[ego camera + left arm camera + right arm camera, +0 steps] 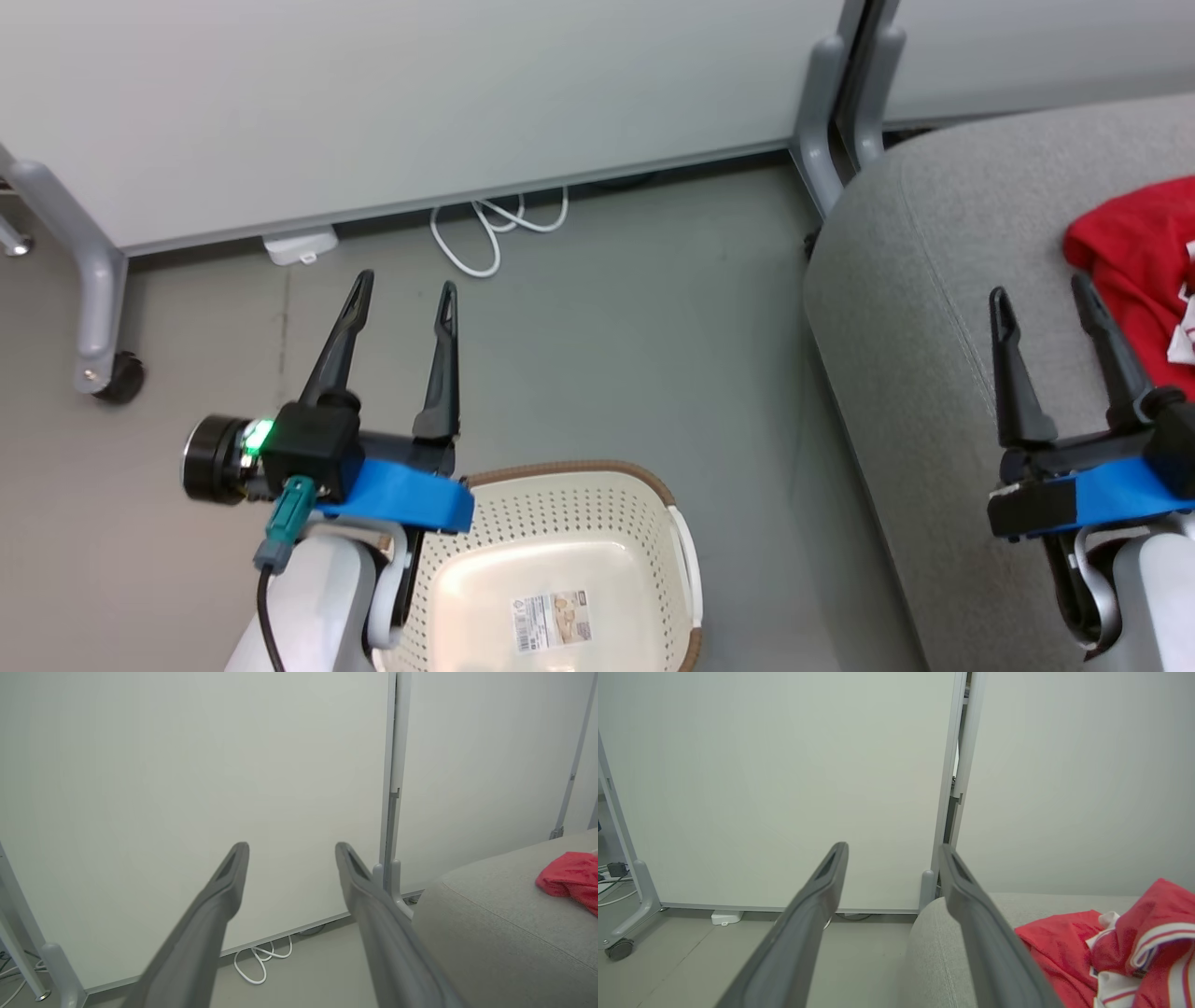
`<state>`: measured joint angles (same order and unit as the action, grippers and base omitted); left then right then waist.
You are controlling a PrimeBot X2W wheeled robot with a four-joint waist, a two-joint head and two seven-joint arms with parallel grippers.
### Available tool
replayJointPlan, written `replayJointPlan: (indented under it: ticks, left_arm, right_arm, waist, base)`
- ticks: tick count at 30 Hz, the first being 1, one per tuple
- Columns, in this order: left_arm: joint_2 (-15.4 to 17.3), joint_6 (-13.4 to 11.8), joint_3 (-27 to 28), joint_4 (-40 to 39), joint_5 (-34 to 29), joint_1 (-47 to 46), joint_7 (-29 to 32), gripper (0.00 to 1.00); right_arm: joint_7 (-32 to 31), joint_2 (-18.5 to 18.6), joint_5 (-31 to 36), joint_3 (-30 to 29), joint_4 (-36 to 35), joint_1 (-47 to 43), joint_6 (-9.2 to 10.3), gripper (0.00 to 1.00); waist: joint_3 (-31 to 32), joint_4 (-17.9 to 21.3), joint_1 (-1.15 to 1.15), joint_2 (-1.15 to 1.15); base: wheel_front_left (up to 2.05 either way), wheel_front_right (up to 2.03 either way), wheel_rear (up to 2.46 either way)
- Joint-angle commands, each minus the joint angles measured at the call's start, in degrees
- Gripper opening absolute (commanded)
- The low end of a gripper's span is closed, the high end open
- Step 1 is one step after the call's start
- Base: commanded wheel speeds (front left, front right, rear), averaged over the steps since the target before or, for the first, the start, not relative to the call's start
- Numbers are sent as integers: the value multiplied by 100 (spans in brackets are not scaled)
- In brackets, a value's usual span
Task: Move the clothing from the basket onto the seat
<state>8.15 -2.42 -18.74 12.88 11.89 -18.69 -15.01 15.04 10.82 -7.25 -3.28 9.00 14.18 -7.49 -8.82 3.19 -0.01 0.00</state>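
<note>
Red clothing [1139, 261] with white striped trim lies on the grey seat [915, 280] at the right; it also shows in the left wrist view [567, 879] and the right wrist view [1111, 947]. The cream perforated basket [644, 523] with a brown rim stands on the floor at the bottom centre, holding just a paper label [551, 621] on its floor. My left gripper [406, 289] is open above the floor beyond the basket's far left rim, nothing between its fingers. My right gripper [1041, 289] is open over the seat, just left of the clothing.
White partition panels on grey wheeled legs [93, 299] run along the back. A white cable [495, 229] and a small white box [299, 247] lie on the floor at their base. Bare grey floor separates basket and seat.
</note>
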Motion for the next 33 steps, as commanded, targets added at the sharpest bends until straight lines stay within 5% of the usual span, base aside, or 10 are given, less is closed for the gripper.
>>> replayJointPlan:
  ticks: [1,33]
  left_arm:
    - [-40,41,148,-30,-69,216,-23,100]
    - [-481,709,1556,-215,-576,1754,-21,100]
  right_arm:
    - [20,-12,-57,58,53,-146,-1,100]
    - [20,-574,-268,66,342,-1396,-1,100]
  waist:
    - [244,-188,1,0]
    - [999,-559,1,0]
  base:
    - [0,0,0]
    - [0,0,0]
